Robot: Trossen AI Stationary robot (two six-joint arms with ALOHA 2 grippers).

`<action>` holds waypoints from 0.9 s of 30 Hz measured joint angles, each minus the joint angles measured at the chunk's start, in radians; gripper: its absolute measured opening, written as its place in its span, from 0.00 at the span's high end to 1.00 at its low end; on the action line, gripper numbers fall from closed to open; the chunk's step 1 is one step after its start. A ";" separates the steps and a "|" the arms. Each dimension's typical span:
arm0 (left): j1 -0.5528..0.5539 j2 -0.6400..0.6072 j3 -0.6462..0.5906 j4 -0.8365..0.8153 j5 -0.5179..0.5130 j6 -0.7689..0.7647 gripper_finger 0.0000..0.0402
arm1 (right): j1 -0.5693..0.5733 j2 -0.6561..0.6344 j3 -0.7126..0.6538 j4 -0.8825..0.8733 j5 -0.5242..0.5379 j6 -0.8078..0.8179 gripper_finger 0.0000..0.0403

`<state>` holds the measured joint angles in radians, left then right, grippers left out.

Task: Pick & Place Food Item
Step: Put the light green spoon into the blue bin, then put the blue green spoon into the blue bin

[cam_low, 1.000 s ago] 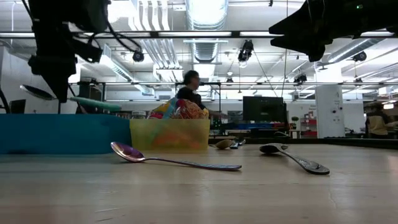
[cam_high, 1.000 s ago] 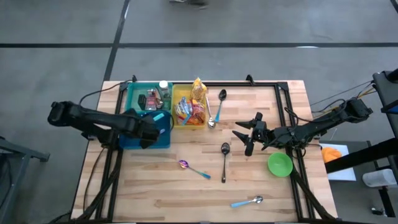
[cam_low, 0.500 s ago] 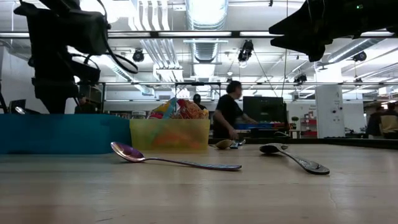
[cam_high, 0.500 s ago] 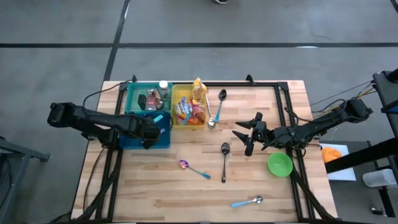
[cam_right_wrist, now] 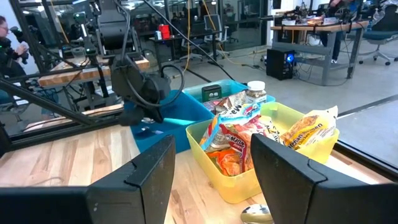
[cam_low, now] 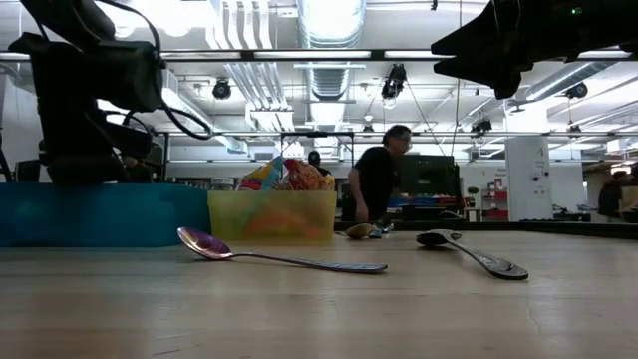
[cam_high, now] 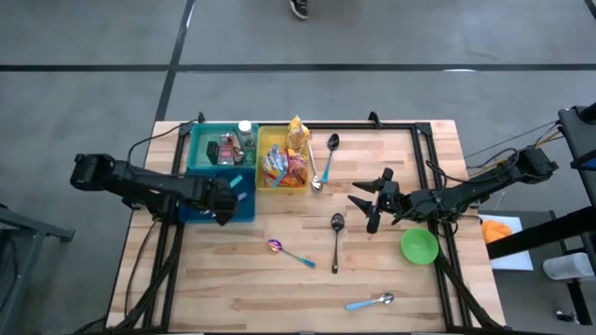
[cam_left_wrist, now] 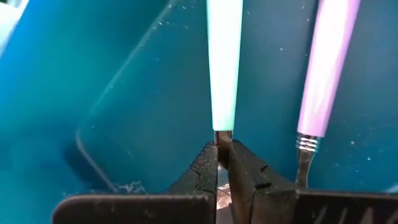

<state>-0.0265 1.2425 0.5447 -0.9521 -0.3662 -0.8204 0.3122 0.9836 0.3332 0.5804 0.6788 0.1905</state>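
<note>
Worktop [cam_high: 233, 279] of pale wood carries everything, and the yellow bin [cam_high: 284, 172] serves as landmark. Touching the yellow bin on its left stands the blue bin [cam_high: 244, 207], with a teal bin [cam_high: 197, 144] behind it. Snack packets [cam_high: 289, 166] fill the yellow bin, its food items heaped above the rim. The left pincer [cam_high: 226, 197] reaches down into the blue bin, its fingers clamped together on the metal neck of a mint-handled utensil [cam_left_wrist: 223, 62], with a pink-handled utensil [cam_left_wrist: 326, 68] just beside it inside the same bin. The right pincer [cam_high: 365, 203] hovers well to the right of the yellow bin, fingers apart and holding nothing. A green bowl [cam_high: 419, 246] sits further right. A black spoon [cam_high: 336, 237] and a purple spoon [cam_high: 289, 251] lie in front of the yellow bin
</note>
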 joint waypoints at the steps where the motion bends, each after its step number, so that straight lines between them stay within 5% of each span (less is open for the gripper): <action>1: 0.000 0.000 -0.005 0.008 0.003 -0.001 0.97 | 0.000 0.000 0.000 0.000 0.000 0.000 0.49; 10: 0.000 0.001 -0.011 0.043 0.011 0.024 0.95 | 0.000 0.000 0.000 0.000 0.000 0.000 0.49; 27: 0.000 0.005 0.043 -0.025 0.015 0.038 0.55 | 0.000 0.000 0.000 0.000 0.000 0.000 0.49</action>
<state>-0.0261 1.2472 0.5877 -0.9770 -0.3515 -0.7820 0.3120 0.9836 0.3332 0.5804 0.6788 0.1907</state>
